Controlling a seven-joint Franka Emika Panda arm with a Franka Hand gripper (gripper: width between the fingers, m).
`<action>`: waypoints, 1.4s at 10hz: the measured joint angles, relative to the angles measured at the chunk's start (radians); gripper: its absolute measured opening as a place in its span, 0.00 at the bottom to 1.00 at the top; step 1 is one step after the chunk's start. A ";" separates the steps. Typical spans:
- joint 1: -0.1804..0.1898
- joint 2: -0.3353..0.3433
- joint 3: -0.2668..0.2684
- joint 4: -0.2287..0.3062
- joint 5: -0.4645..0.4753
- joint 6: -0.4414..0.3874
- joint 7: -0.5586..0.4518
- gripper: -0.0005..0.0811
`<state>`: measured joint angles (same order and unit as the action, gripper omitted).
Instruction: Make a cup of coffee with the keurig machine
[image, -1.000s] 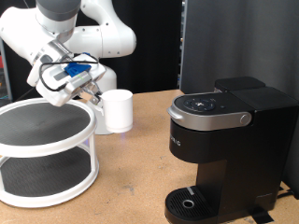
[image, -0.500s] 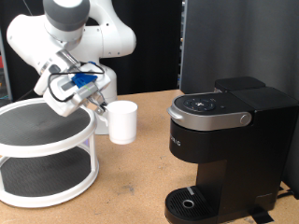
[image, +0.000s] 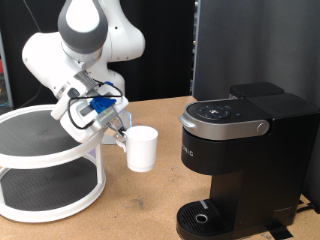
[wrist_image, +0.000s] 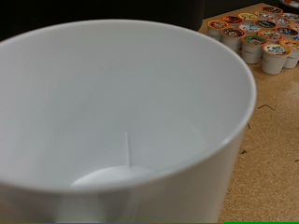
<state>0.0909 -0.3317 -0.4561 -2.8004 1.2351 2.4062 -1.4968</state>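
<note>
The white mug (image: 141, 148) hangs in the air at the middle of the exterior view, held by its handle side in my gripper (image: 120, 135), which is shut on it. It sits between the white round shelf and the black Keurig machine (image: 240, 160), whose grey lid (image: 226, 116) is down. The round drip tray (image: 204, 216) under the spout is bare. In the wrist view the mug (wrist_image: 121, 121) fills the picture and its inside looks empty.
A white two-tier round shelf (image: 50, 165) stands at the exterior view's left. Several coffee pods (wrist_image: 257, 35) stand on the wooden table (image: 140, 210). A black panel (image: 245, 45) rises behind the machine.
My gripper has carried the mug to the exterior view's right and slightly down, from beside the shelf toward the machine.
</note>
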 joint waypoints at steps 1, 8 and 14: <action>0.012 0.025 0.001 0.001 0.036 0.003 -0.033 0.09; 0.046 0.162 0.031 0.016 0.207 0.016 -0.168 0.09; 0.051 0.216 0.086 0.040 0.327 0.037 -0.211 0.09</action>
<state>0.1418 -0.1160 -0.3699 -2.7604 1.5624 2.4432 -1.7078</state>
